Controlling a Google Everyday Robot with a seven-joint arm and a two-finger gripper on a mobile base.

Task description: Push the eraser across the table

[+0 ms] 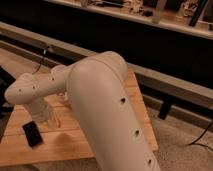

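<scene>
While the arm (102, 107) arcs low over the counter (75, 147), the tool (48, 119) points down at the counter's left half, closed, with the black eraser (32, 134) flat on the counter's front-left part, just beside it.

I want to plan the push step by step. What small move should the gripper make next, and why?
Probably open the shut gripper near the black eraser. The gripper hangs low over the table, just beside the eraser, seemingly with a small gap, so no push can start yet.
</scene>
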